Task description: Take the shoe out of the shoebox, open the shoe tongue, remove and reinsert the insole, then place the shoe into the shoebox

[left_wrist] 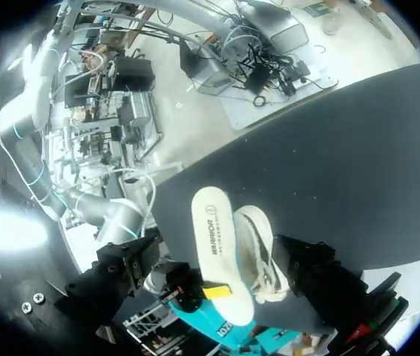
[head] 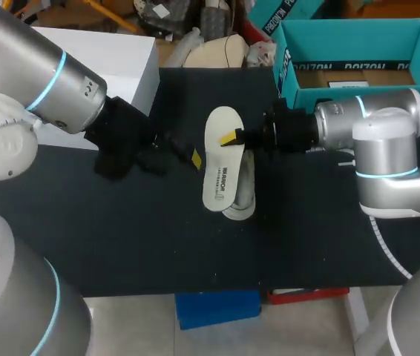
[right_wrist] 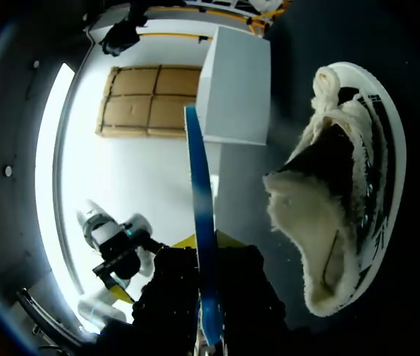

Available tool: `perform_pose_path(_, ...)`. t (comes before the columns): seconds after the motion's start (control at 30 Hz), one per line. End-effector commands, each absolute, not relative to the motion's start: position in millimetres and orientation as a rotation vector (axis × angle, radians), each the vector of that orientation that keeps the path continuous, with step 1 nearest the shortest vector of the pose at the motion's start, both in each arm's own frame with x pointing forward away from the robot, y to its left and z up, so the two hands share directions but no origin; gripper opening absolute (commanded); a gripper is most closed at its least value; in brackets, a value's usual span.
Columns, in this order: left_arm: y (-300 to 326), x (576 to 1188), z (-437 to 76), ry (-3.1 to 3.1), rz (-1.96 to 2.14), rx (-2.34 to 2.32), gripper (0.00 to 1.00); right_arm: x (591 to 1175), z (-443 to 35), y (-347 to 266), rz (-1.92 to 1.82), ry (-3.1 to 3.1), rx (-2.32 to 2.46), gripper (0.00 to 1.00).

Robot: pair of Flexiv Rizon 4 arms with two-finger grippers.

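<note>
Shoe: the shoe (head: 245, 194) is on the table (head: 121, 237), out of the shoebox (head: 288, 55) and well apart from it. It is mostly hidden under the insole.
Insole: the insole (head: 220, 167) is out of the shoe and held over it, overlapping its length.
Right claw: the right claw (head: 234, 138) is pinching the insole by one long edge. The right wrist view shows that edge squarely between the fingers.
Left claw: the left claw (head: 193, 156) is some distance from the shoe, on the far side from the right claw, holding nothing. It is spread.
Step in hand: judged to be reinsertion.
Method advised: steady the shoe with the left claw and hold the tongue back. Enter the insole toe-end first at a shallow angle and slide it fully forward. Release only once the heel end is seated.
Risk: an unheld shoe is likely to slide, and the fleecy lining may snag and fold the insole.
</note>
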State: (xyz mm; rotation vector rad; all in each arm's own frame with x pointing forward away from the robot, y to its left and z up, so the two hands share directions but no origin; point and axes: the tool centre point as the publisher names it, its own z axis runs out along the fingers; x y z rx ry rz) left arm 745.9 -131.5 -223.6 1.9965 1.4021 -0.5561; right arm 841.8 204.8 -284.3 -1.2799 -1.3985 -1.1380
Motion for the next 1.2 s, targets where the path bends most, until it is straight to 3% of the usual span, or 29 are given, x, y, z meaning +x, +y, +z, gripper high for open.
perform_pose_path(0.03,-130,745,-227,1.376,-0.582,1.972,1.00,842,-285,205,-1.136,-1.399,-1.280,0.00)
perform_pose_path(0.33,-135,754,-242,1.319,-0.918,1.610,1.00,842,-285,205,-1.136,-1.399,-1.280,0.00)
perform_pose_path(1.2,-162,804,-274,1.043,-1.011,1.213,1.00,842,-285,205,-1.136,-1.399,-1.280,0.00)
